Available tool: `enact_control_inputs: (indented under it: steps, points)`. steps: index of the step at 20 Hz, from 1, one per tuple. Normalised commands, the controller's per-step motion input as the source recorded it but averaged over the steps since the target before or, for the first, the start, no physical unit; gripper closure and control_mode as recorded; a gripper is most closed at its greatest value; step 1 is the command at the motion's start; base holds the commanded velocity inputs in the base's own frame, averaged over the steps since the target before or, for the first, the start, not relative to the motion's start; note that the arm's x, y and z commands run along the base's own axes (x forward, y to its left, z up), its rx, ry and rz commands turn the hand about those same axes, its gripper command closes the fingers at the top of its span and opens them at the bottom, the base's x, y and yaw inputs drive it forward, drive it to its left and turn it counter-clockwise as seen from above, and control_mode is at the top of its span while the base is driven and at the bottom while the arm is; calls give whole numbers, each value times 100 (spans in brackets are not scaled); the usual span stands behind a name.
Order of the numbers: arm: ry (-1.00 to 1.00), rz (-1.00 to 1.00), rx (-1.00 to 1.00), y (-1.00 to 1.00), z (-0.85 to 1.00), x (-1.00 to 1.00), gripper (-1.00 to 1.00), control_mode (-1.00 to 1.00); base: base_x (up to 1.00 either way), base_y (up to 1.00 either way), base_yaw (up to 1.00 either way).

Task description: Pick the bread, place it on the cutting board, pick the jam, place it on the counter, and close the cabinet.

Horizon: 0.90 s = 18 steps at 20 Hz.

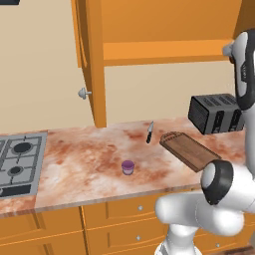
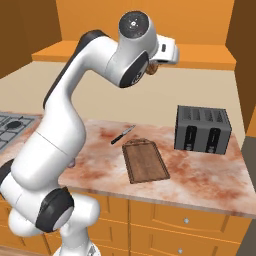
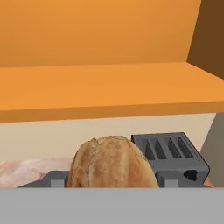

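The gripper [image 3: 111,183] clamps the bread [image 3: 111,162] — lower it slowly toward the board [image 2: 145,161], at 6 o'clock.

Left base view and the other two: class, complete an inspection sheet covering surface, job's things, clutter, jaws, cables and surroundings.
Surface: reddish marbled stone counter; small purple jam jar stands on it.
Job's things: round brown crusty bread held high above the counter; dark wooden cutting board with nothing on it; orange wooden cabinet door open.
Clutter: dark-handled knife; black toaster.
Jaws: closed on the bread.
Cables: nothing seen.
Surroundings: grey gas hob; orange drawers.
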Motion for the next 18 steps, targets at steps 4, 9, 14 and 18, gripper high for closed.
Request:
enact_control_inputs:
  steps: [4, 9, 14, 18]
  points:
    - [7, 0, 0, 11, -4, -43, 100, -100, 0, 0, 0]
    - [9, 0, 0, 10, -3, -41, 100, -100, 0, 0, 0]
    - [4, 0, 0, 13, -22, -28, 100, -100, 0, 0, 0]
    - [0, 0, -1, 12, -37, -22, 100, -100, 0, 0, 0]
